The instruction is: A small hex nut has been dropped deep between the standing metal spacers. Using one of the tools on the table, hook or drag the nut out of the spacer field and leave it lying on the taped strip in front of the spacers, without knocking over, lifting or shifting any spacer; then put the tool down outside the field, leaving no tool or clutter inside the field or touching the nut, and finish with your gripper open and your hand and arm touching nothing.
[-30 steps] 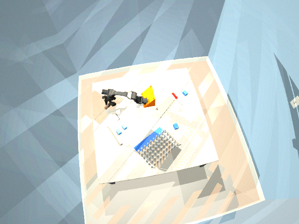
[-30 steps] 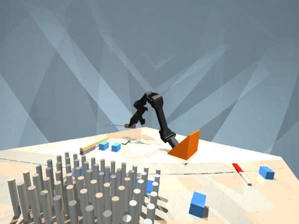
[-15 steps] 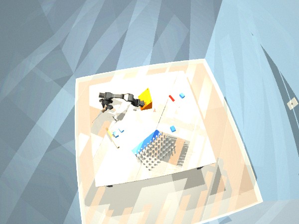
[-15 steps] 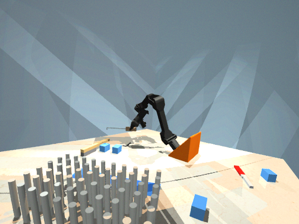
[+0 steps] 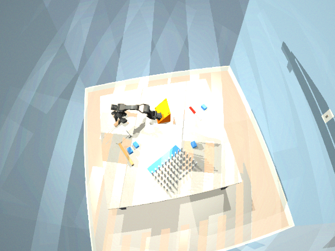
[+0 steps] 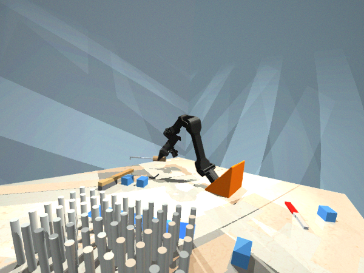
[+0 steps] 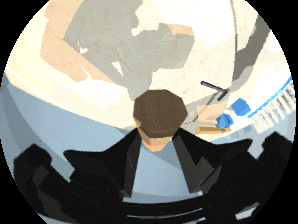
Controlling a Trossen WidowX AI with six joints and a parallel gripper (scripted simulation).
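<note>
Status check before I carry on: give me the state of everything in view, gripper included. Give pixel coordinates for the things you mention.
Gripper (image 6: 161,158) (image 7: 156,127): shut on the hook tool's wooden handle.
Hook tool (image 6: 156,158) (image 7: 160,112): held, shaft out sideways.
Metal spacers (image 5: 173,170) (image 6: 103,239): standing.
Red-handled tool (image 5: 192,110) (image 6: 291,207): lying flat, loose.
Black bent tool (image 5: 129,134) (image 6: 155,176) (image 7: 215,87): lying loose.
Hex nut: not discernible.

1. Bright light washes the tabletop (image 5: 167,134) (image 6: 206,212) nearly white in the top view.
2. Crisp, angular shadows cross it.
3. Dim, blue-grey walls surround it.
4. The wrist view bends inside a black circular border.
</note>
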